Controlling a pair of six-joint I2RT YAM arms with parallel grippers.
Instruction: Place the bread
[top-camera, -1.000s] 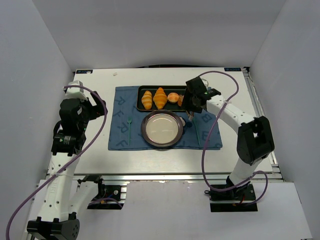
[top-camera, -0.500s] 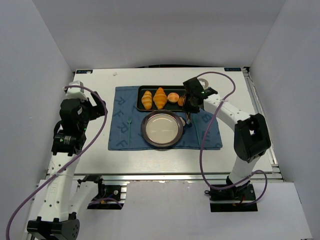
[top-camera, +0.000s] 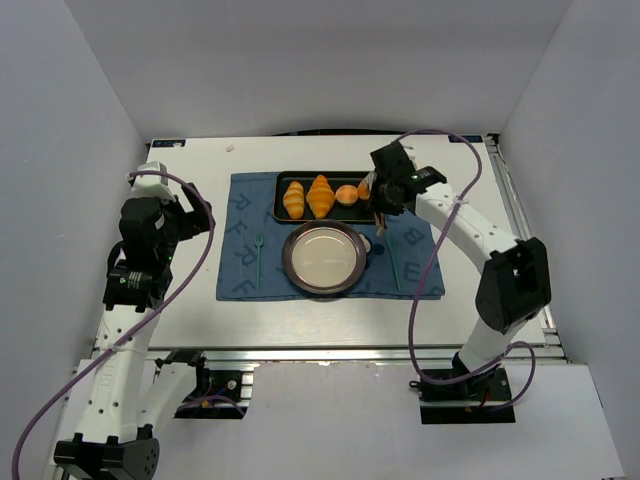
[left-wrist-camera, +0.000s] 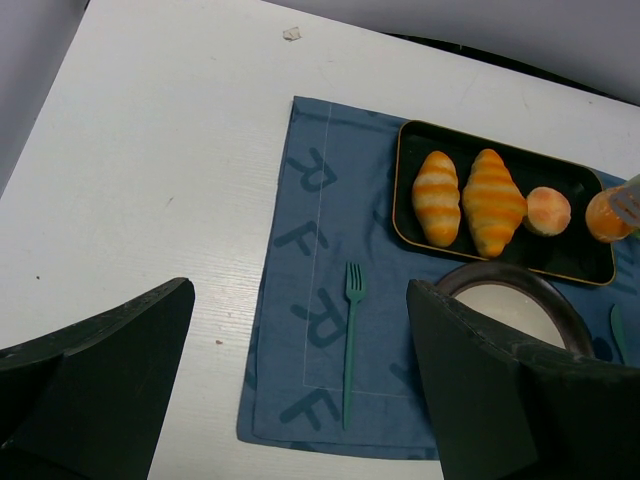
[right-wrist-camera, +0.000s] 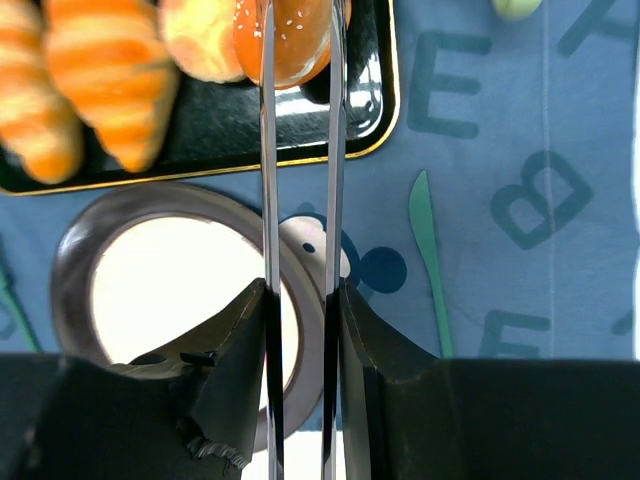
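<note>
At the right end of the black rectangular tray (left-wrist-camera: 570, 252), the tongs in the right gripper are clamped on the small glossy orange-brown oval bread roll (left-wrist-camera: 607, 215), just beside a paler round bun (left-wrist-camera: 548, 211). The left gripper (left-wrist-camera: 300, 305) hovers over the white desk (left-wrist-camera: 150, 150), jaws wide apart.

Plate (top-camera: 288, 262) interior open from above. Obstacles: tray (left-wrist-camera: 570, 255) at 12 o'clock, carrying 2 croissants (top-camera: 320, 196) and 1 bun (top-camera: 346, 195); fork (top-camera: 257, 255) at 9 o'clock; knife (top-camera: 394, 262) at 3 o'clock; right gripper (top-camera: 367, 192), holding tongs that clamp the bread (right-wrist-camera: 298, 40), over the tray's 3 o'clock end.
</note>
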